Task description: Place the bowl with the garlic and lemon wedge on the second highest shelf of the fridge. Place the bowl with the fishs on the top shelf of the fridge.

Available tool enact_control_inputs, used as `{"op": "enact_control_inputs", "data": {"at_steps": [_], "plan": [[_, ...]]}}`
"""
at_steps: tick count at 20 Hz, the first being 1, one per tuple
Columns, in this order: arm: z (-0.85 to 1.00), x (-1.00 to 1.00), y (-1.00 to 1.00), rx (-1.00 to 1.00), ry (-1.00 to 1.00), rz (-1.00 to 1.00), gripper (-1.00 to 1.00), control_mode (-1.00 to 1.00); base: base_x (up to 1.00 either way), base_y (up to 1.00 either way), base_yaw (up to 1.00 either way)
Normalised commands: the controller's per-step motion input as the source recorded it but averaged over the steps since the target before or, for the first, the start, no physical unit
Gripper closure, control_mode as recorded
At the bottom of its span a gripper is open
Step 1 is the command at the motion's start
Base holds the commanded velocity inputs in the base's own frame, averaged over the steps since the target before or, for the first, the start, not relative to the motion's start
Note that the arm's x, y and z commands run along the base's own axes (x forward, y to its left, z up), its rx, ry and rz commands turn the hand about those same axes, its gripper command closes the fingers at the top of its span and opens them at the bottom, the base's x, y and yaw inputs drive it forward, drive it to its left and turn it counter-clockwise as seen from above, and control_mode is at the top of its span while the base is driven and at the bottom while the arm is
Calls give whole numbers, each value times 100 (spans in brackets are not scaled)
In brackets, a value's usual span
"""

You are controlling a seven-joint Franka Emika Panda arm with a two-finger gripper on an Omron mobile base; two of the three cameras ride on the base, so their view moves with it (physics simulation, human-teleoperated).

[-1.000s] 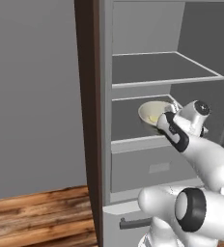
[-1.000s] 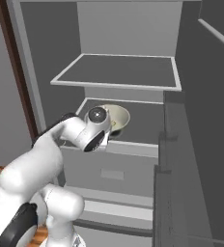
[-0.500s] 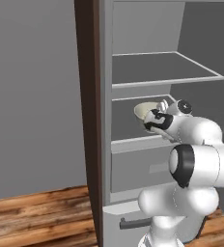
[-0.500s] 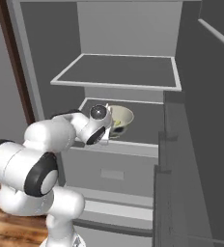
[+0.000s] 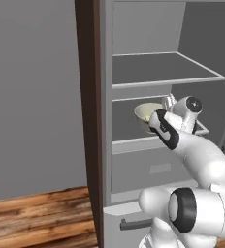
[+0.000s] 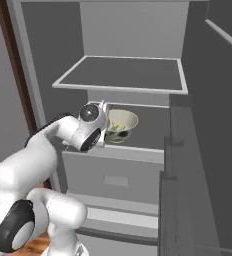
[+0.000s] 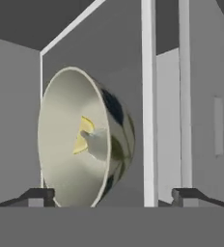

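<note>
Compared with half a second earlier, the arm had pulled back toward the lower right of the left base view. The gripper (image 7: 113, 195) sat just in front of the bowl (image 5: 147, 113) rather than over it. Bowl rested mid-frame on the second highest shelf (image 6: 148, 134) of the fridge (image 5: 134, 160), so by judgement the first placement was done and the arm was retreating. The fish bowl step was not yet started, and the top shelf (image 5: 165, 70) was bare.

Hand view showed the jaws spread wide, tips at lower left and lower right with nothing between them. It also showed the lemon wedge (image 7: 82, 135) and garlic (image 7: 100, 144) inside the bowl. In the base views the wrist covered the fingers, and the bowl contents were too small to make out.
</note>
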Motion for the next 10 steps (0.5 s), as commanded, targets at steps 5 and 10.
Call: {"op": "enact_control_inputs", "data": {"at_steps": [5, 10], "plan": [[100, -96, 18, -1, 1, 0, -100, -100, 0, 0, 0], [79, -100, 11, -2, 0, 1, -100, -100, 0, 0, 0]]}}
